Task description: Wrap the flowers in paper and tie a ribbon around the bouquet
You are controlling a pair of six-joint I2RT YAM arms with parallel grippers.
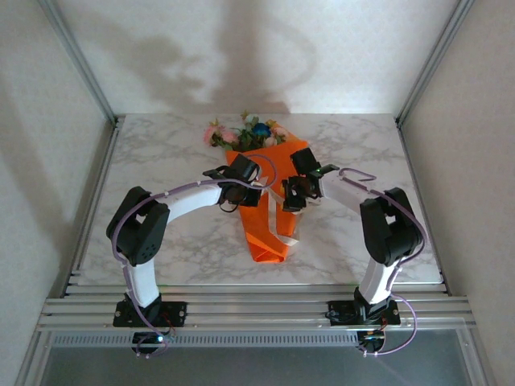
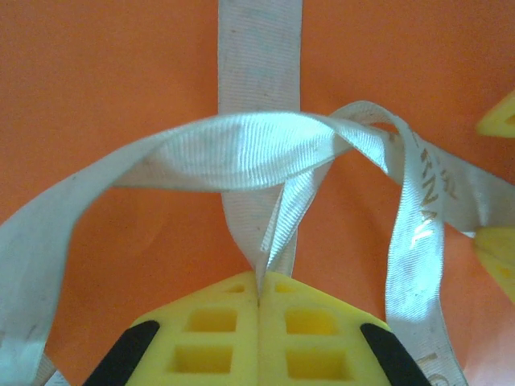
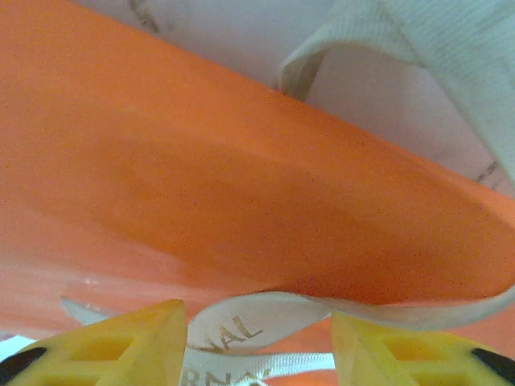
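Note:
The bouquet (image 1: 265, 233) lies mid-table, an orange paper (image 2: 105, 88) cone with the pink and blue flowers (image 1: 245, 133) at its far end. The cream ribbon (image 2: 233, 153) crosses the paper and loops loosely over it. My left gripper (image 2: 259, 283) hovers just above the cone's waist (image 1: 235, 193), shut on a folded strand of the ribbon. My right gripper (image 3: 257, 315) sits at the cone's right side (image 1: 294, 195), its yellow fingers apart. A printed curl of ribbon (image 3: 241, 326) lies between them, unpinched, over the paper.
The marble table (image 1: 161, 161) is bounded by aluminium posts at the back corners (image 1: 109, 112) and rails along the near edge (image 1: 257, 301). Loose ribbon tails (image 1: 280, 229) trail over the cone's tail. White walls stand behind and at both sides.

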